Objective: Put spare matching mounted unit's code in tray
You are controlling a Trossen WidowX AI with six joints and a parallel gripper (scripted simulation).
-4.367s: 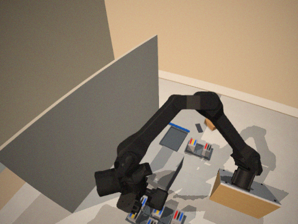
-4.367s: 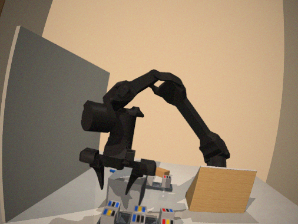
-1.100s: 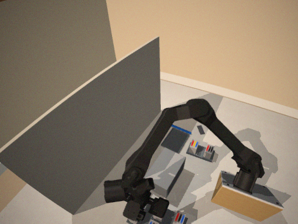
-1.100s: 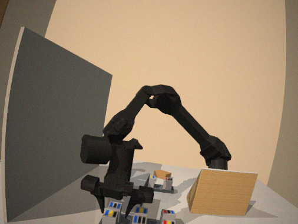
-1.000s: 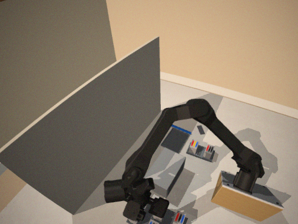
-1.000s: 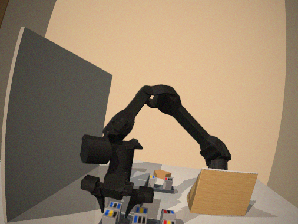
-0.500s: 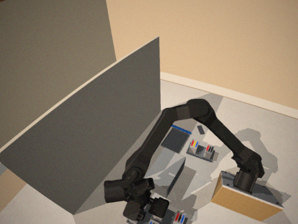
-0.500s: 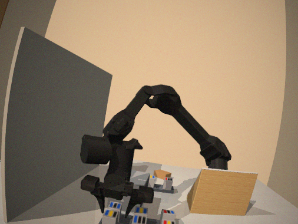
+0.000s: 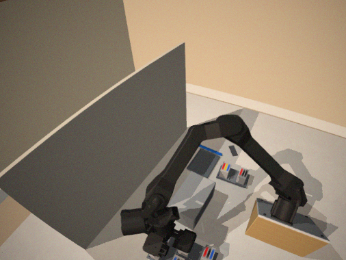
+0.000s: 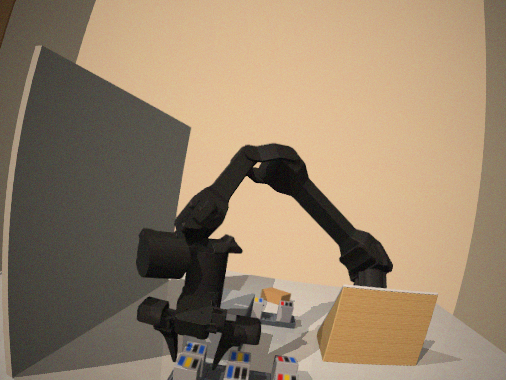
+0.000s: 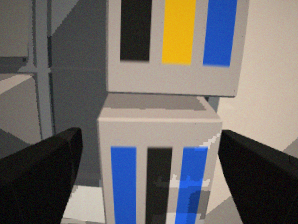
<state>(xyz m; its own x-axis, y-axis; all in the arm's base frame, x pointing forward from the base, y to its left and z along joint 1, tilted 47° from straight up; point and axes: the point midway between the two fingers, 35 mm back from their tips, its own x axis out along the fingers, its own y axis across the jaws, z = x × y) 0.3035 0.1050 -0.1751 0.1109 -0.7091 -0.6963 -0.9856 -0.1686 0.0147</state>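
Gripper [image 10: 196, 355] hanging low at the near edge of the table [image 9: 308, 144], fingers apart and standing clear on either side of a spare, nothing clamped between them. In the wrist view, blue-black-blue spare [image 11: 158, 176] centred between the two dark fingers, a gap showing on each side, no contact visible. Just beyond it, touching or nearly touching, black-yellow-blue spare [image 11: 174, 26], stripes facing the camera. In the exterior view, a row of small grey blocks under the gripper: one with blue and yellow marks [image 10: 189, 361] at left, one with yellow, blue and black marks [image 10: 236, 367] in the middle, one with red marks [image 10: 285, 367] at right; which of these matches which wrist-view block, cannot tell. From the top, only a red-and-blue striped block [image 9: 208, 253] peeking out beside the wrist, the rest hidden under the arm. Farther back on the table, a dark flat tray [image 9: 202, 162] with a blue strip along its far edge, and just beside it a mounted unit [image 9: 234, 174] on a dark base, coloured stripes on top. Tan wooden box [image 9: 284, 229] at right, carrying the arm's base. Tall grey panel [image 9: 102, 154] standing at left. Code on the unit's back not legible from any view.
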